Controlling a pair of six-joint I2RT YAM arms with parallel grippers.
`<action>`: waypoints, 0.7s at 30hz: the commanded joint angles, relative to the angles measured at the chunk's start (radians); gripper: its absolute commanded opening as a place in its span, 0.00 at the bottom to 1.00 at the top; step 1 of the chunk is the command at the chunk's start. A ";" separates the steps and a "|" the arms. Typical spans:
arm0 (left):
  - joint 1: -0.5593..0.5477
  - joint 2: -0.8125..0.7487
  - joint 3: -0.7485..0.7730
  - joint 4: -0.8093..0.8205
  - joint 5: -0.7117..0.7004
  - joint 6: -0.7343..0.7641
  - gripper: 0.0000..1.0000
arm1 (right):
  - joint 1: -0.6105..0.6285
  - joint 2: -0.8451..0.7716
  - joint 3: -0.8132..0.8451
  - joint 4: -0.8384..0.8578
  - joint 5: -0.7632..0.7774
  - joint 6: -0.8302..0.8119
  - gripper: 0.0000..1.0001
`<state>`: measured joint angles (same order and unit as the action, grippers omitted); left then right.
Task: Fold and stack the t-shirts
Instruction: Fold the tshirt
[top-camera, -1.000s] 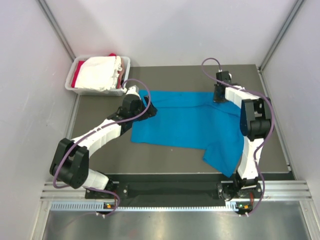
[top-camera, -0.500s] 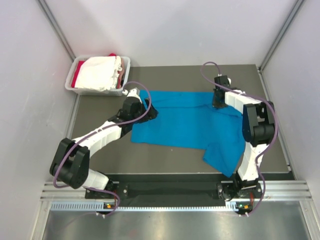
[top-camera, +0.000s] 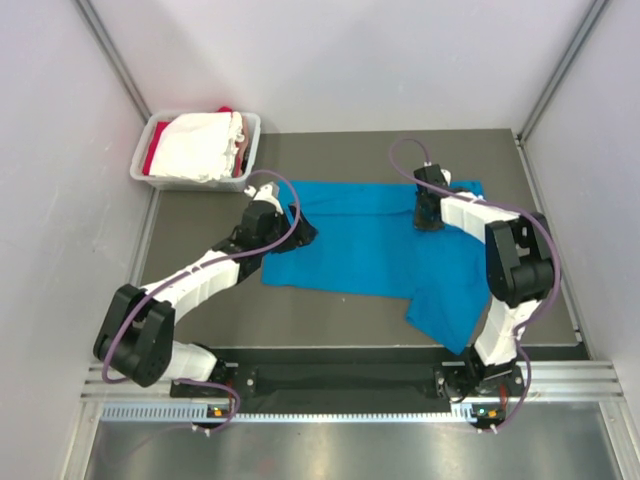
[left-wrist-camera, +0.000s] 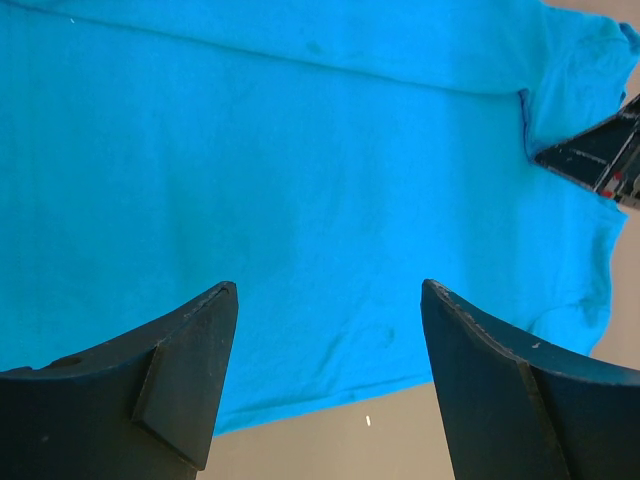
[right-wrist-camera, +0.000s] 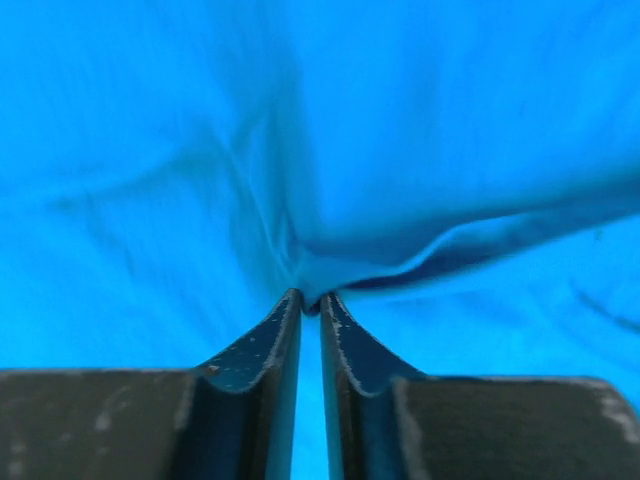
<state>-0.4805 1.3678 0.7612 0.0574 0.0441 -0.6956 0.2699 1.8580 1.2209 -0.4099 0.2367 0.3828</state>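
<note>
We see the jaws of the right arm (top-camera: 470, 213) only a narrow slit apart, with a small pucker of the blue t-shirt (top-camera: 360, 250) pinched at their tips and creases running out from it. That arm reaches out from the near right edge and bends back inward, so its wrist points down on the shirt's far right part. The left arm (top-camera: 205, 270) stretches diagonally to the shirt's left edge. Its jaws are spread wide above the cloth with nothing between them.

The shirt lies bright and mostly smooth as a wide band across the middle of the counter (top-camera: 330, 155), with one flap hanging toward the near right. A white t-shirt (top-camera: 200, 145) and a red t-shirt (top-camera: 150, 158) sit in the grey tub (top-camera: 196, 184) at the far left corner.
</note>
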 joint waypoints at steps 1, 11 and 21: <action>-0.006 -0.019 -0.014 0.073 0.039 -0.015 0.78 | 0.025 -0.111 -0.053 -0.020 0.024 0.045 0.18; -0.012 -0.013 -0.020 0.074 0.028 -0.005 0.78 | 0.019 -0.215 0.109 -0.098 0.055 -0.053 0.58; -0.027 -0.001 -0.017 0.082 0.007 -0.019 0.78 | -0.024 -0.062 0.114 0.046 -0.058 -0.045 0.68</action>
<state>-0.4995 1.3682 0.7403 0.0929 0.0669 -0.7094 0.2504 1.7302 1.3808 -0.4408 0.2493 0.3332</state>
